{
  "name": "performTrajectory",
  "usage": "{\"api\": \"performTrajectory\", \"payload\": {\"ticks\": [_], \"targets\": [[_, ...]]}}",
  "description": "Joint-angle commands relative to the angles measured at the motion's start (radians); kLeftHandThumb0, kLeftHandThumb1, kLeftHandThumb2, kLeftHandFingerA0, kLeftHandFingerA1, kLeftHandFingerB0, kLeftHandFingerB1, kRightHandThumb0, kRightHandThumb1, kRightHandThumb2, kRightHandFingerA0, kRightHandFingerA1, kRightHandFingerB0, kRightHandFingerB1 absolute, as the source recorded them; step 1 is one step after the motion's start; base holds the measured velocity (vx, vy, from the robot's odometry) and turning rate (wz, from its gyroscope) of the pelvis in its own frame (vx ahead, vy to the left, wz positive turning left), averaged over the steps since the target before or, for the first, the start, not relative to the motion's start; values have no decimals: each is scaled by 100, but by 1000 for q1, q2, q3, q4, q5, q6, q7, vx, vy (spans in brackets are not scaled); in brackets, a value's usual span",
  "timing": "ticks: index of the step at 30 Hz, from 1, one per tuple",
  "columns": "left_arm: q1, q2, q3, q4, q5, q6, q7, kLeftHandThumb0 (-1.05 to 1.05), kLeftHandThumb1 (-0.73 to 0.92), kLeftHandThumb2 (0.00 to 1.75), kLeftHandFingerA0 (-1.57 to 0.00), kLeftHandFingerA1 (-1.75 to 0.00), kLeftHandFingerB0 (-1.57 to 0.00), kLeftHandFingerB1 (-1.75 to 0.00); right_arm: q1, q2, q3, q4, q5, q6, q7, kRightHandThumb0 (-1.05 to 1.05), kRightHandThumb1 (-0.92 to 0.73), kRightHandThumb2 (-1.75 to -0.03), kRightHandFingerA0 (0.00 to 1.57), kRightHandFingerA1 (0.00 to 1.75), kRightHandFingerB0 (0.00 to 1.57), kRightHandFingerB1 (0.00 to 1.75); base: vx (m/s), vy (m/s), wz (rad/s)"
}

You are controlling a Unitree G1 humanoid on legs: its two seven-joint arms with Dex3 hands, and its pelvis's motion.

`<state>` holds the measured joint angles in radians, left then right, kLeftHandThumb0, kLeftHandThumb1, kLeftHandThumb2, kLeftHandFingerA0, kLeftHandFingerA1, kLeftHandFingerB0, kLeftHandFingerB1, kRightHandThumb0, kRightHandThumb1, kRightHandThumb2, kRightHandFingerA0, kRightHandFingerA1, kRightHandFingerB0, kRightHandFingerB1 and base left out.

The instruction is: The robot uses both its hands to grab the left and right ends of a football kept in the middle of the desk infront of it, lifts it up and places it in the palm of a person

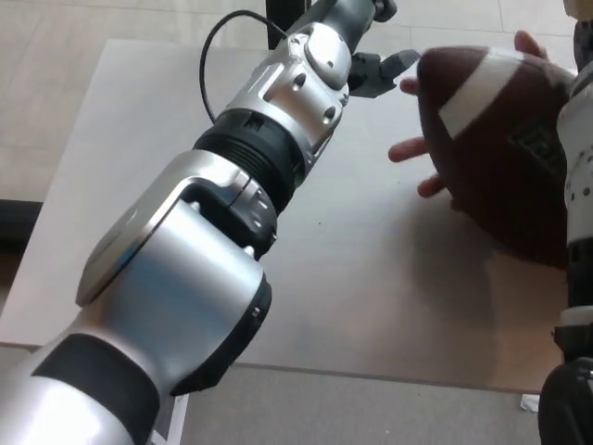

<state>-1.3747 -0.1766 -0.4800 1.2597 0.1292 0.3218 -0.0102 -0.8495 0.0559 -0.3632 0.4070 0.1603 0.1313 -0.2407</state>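
Observation:
The brown football [496,153], with a white stripe near its left end, lies tilted at the right of the desk [111,148] on a person's open hand [414,148], whose fingers stick out from under the ball's left side. My left arm [278,139] reaches diagonally across the desk, and my left hand [382,63] is at the ball's left tip, mostly hidden behind the wrist. My right forearm [579,181] runs along the right edge against the ball. A dark part of my right hand [583,39] shows at the top right corner, the remainder hidden.
The pale grey desk stands on a light tiled floor [56,56]. A black cable [215,56] loops off my left wrist. A dark object [14,227] lies at the left edge beside the desk.

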Motion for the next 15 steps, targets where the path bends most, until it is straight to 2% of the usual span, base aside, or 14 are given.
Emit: {"api": "performTrajectory", "payload": {"ticks": [1,3,4,5,6,7,8,9,11,12,13,14,15], "targets": [[-89,-52,-46,29,97,146,-154,-27,73,60,-58,-150,-30,-45,-66,12,-97,124,153,52,-10,-84,-89,-67,63,60,53,43,0,0,0],[-86,-49,-49,27,104,148,-161,-27,71,63,-64,-146,-33,-46,-74,15,-108,143,156,43,-12,-84,-88,-67,64,60,53,43,0,0,0],[-80,-50,-62,27,118,138,-169,-32,76,63,-57,-122,-43,-50,-73,15,-112,150,156,40,-11,-83,-89,-67,65,59,54,43,0,0,0],[-66,-51,-86,26,141,115,-184,-30,76,63,-55,-132,-42,-45,-64,13,-113,161,151,30,-9,-81,-90,-67,66,58,56,43,0,0,0],[-56,-50,-98,24,151,100,-195,-30,76,63,-55,-132,-42,-45,-56,12,-111,170,143,19,-9,-81,-90,-67,66,58,56,43,0,0,0],[-45,-50,-109,20,162,93,-193,-30,74,63,-54,-140,-43,-44,-48,13,-112,179,147,10,-4,-82,-90,-67,65,58,57,43,0,0,0],[-33,-54,-61,17,121,116,-168,-29,73,61,-55,-148,-37,-43,-39,16,-112,181,150,4,-3,-81,-70,-108,59,65,54,56,0,0,0],[-19,-56,-84,12,148,93,-170,-30,74,59,-51,-152,-24,-35,-24,19,-108,177,148,-4,-1,-81,-71,-108,59,64,54,56,0,0,0],[-9,-60,-74,4,149,97,-160,-31,74,60,-50,-148,-24,-35,-10,22,-100,169,144,-10,-6,-81,-71,-108,58,64,54,56,0,0,0],[-4,-62,-69,4,151,94,-152,-30,73,60,-52,-150,-15,-30,-7,23,-98,170,145,-13,-8,-81,-72,-109,58,63,54,56,0,0,0],[2,-64,-80,4,167,90,-153,-28,73,60,-50,-149,-14,-30,4,27,-95,161,149,-20,-6,-83,-91,-68,66,54,60,43,0,0,0],[4,-65,-85,6,176,88,-152,-30,73,60,-50,-151,-19,-30,9,29,-97,159,158,-24,3,-84,-91,-68,65,54,60,43,0,0,0],[-3,-67,-116,16,207,96,-176,-31,73,60,-49,-147,-26,-38,20,34,-95,151,164,-26,7,-84,-90,-67,67,54,61,42,0,0,0]]}}
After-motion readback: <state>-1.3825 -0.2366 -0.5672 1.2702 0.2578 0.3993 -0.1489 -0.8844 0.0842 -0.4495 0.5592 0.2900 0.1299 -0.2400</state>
